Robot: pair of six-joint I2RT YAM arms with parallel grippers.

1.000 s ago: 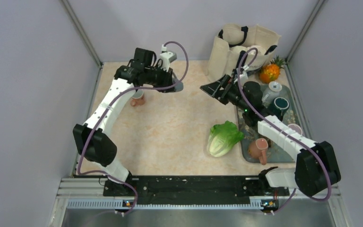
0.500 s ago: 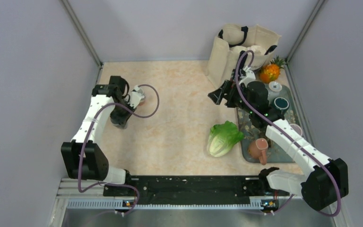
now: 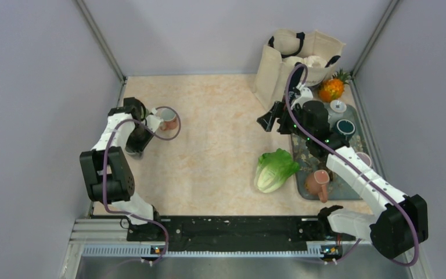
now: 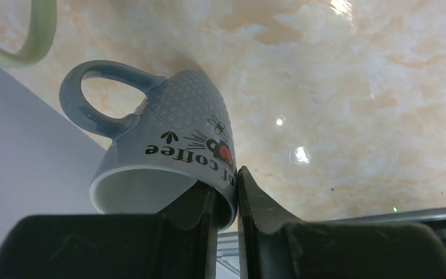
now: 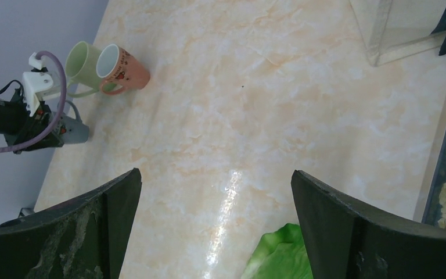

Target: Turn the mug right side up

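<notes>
A blue-grey mug (image 4: 171, 139) with "coffee" lettering is held upright low by the left wall, its mouth toward my left gripper (image 4: 226, 189). That gripper is shut on the rim, one finger inside and one outside. In the right wrist view the mug (image 5: 76, 131) sticks out of the left gripper (image 5: 17, 119), handle toward the top of the picture. From above, the left gripper (image 3: 135, 143) covers most of the mug. My right gripper (image 3: 270, 119) is open and empty above the table's right middle; it also shows in its own wrist view (image 5: 215, 174).
A pink mug (image 3: 170, 121) and a pale green mug (image 5: 82, 64) stand upright just behind the left gripper. A lettuce (image 3: 274, 168) lies near a tray (image 3: 348, 189) holding several mugs. A tote bag (image 3: 299, 58) and a pineapple (image 3: 332, 88) stand at the back right.
My left arm swung from the back middle down to the left wall, carrying the blue-grey mug. My right gripper shifted slightly right and stayed open.
</notes>
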